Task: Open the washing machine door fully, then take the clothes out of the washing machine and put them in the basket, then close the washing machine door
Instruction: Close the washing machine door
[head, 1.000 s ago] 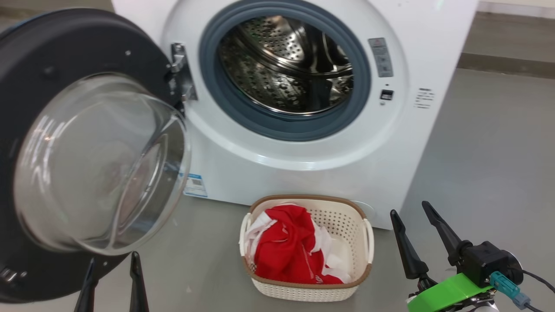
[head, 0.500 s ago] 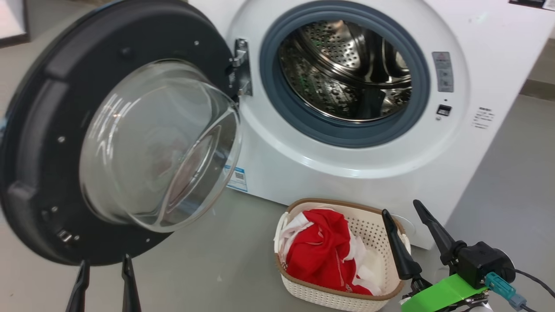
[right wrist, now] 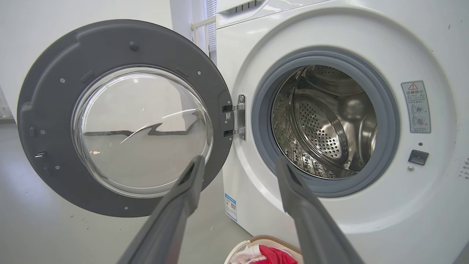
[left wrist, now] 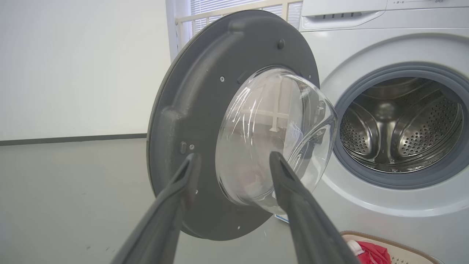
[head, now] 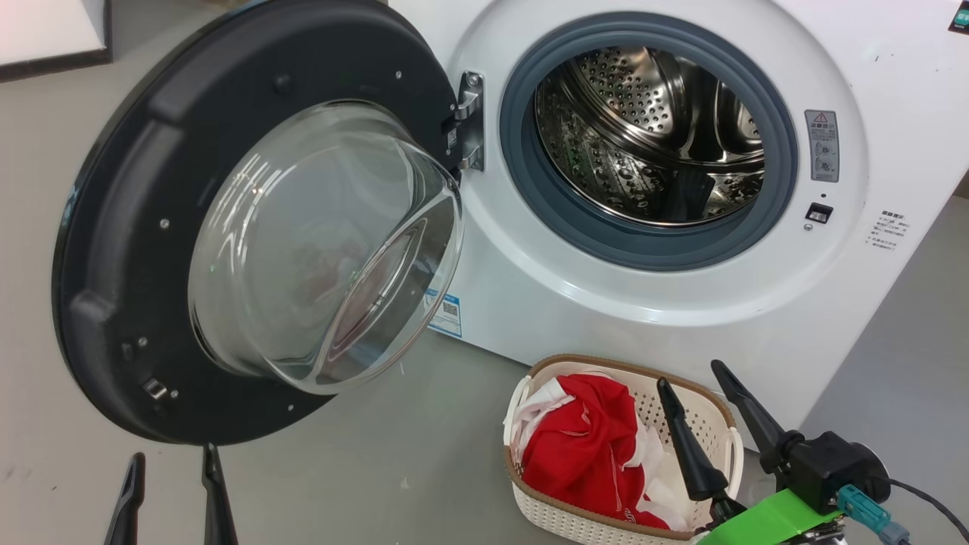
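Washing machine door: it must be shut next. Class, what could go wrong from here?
1. The door stands wide open; open left fingers pushing its bulging glass bowl could slip off the curve.
2. The open right fingers hang close to the basket holding the clothes; a sweep toward the door might tip it.

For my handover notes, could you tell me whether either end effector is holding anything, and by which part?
Nothing is held: the left end effector and right end effector are both open and empty.
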Controlling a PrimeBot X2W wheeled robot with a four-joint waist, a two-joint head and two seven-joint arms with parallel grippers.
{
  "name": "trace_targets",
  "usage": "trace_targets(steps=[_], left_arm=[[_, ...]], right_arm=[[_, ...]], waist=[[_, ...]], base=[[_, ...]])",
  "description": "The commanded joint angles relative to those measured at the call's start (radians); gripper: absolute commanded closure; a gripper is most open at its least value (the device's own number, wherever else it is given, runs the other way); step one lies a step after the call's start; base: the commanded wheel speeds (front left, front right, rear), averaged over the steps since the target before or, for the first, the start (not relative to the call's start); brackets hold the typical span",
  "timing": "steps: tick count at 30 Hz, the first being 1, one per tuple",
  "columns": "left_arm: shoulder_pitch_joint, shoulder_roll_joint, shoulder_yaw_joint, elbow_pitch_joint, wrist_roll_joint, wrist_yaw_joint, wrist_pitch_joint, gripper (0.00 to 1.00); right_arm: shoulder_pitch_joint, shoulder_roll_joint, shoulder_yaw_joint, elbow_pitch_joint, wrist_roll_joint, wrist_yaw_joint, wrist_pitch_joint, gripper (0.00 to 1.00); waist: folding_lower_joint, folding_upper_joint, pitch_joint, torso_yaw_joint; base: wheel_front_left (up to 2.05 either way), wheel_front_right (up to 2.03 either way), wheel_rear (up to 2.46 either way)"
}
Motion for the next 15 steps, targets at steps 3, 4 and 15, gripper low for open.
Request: trace_targets(steps=[3, 4, 15], left_arm=[[-0.010, 0.013, 0.038, -0.031, 0.010, 0.008, -0.003, 0.00], [-0.010, 0.013, 0.038, -0.031, 0.009, 0.009, -0.005, 0.00], [-0.086, 0.002, 0.105, -0.049, -0.122, -0.017, -0.038, 1.00]], right_arm=[[-0.016, -0.004, 0.022, -0.024, 0.008, 0.006, -0.006, 0.00], [-0.017, -0.004, 0.023, -0.022, 0.009, 0.006, -0.006, 0.00], [-0.015, -0.004, 0.014, -0.011, 0.004, 0.006, -0.006, 0.00]], waist=[[0.0000, 0.0000, 0.000, -0.003], [0.0000, 0.0000, 0.001, -0.005], [0.0000, 0.0000, 0.010, -0.021]], base=[[0.00, 0.00, 0.00], [0.00, 0.00, 0.00], [0.00, 0.00, 0.00]])
